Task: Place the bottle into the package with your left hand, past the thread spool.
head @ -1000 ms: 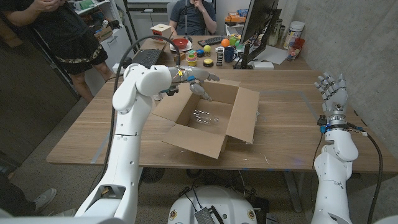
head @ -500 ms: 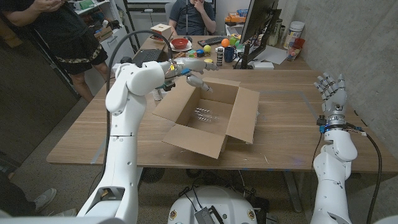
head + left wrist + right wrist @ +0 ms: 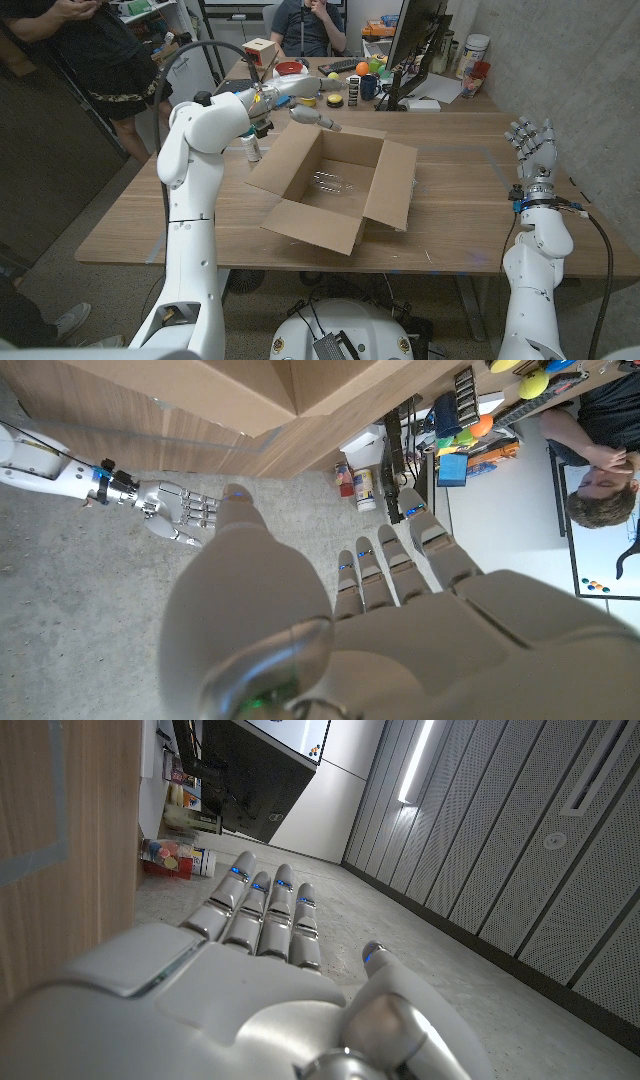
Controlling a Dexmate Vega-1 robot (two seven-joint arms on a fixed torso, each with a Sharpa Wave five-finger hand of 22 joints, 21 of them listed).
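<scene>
— Wooden table (image 3: 470,200) ahead of you: where's the bottle (image 3: 251,147)?

— Standing upright just beside the open cardboard box's (image 3: 340,190) left flap, outside it. Your left hand (image 3: 308,110) hovers above the box's far left corner, fingers spread, holding nothing.

— And your right hand (image 3: 532,143)?

— Raised over the table's right edge, fingers straight and apart, empty. Small metal bits (image 3: 330,183) lie in the box.
</scene>
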